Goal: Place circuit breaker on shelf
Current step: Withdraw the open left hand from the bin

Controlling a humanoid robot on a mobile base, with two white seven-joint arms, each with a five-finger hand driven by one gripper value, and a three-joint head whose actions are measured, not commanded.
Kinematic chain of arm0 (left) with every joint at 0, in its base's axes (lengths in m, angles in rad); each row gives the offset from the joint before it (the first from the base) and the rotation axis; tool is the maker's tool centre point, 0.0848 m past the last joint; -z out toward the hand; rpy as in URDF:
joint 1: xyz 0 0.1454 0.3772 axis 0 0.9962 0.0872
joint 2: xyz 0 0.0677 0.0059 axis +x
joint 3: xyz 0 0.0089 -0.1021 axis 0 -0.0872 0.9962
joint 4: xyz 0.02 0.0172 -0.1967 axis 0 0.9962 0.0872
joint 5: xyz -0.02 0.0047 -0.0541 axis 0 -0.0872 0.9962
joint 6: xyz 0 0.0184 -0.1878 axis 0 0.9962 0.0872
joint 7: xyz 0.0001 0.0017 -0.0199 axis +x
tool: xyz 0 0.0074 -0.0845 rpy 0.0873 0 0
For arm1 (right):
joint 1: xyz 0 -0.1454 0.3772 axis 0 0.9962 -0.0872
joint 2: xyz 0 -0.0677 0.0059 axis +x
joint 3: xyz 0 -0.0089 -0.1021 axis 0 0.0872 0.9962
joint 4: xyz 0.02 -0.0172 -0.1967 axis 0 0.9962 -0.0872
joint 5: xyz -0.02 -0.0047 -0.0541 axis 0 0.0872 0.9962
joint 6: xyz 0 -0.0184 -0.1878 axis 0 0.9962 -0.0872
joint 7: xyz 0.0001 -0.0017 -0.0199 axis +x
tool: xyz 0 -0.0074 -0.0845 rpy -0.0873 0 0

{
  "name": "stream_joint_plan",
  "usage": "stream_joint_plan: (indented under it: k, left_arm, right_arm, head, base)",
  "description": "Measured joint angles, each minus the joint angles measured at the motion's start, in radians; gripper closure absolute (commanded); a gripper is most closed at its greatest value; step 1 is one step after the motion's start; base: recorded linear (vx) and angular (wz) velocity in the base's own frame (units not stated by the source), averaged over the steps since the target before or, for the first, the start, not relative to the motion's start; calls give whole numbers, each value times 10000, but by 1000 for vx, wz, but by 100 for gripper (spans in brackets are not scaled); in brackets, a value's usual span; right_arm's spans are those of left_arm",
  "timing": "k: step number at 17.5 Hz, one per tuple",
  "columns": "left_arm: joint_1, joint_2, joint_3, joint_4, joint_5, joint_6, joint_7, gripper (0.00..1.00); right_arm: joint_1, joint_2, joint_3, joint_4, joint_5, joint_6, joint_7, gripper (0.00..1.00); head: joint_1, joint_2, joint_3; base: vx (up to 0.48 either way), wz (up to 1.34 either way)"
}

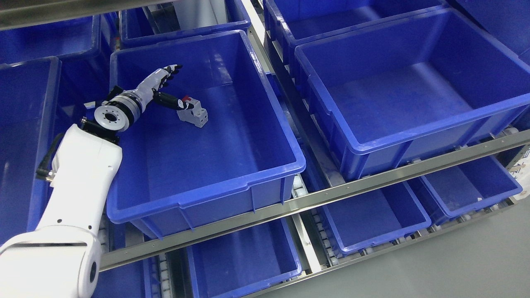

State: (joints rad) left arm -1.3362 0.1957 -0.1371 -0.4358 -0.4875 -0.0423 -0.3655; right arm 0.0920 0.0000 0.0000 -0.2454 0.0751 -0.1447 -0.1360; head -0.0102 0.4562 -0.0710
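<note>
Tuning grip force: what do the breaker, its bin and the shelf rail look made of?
Circuit breaker: looks like matte pale grey moulded plastic with a red lever. Bin: glossy blue plastic, glare streaks on the walls. Shelf rail: likely brushed metal, silver sheen.

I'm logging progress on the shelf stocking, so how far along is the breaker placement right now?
Nearly done. The circuit breaker already lies on the floor of the blue bin on the shelf rack. In hand: the left hand is inside the bin, fingers spread, thumb at or touching the breaker, so release looks about complete. Left: pull the arm out. The right arm is not in view.
</note>
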Motion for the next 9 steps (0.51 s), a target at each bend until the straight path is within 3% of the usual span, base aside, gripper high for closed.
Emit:
stream_joint_plan:
  k: [5, 9]
  left_arm:
    - [-246, -112, 1300, -575, 178, -30, 526, 1]
    - [76, -696, 2821, -2091, 432, 135, 1115, 1]
  right_arm:
    - [0, 0, 0, 0, 0, 2, 0, 0]
    - [0, 0, 0, 0, 0, 2, 0, 0]
  head:
    - [0, 0, 0]
    - [0, 0, 0]
  base:
    - [0, 5]
    - [-3, -2]
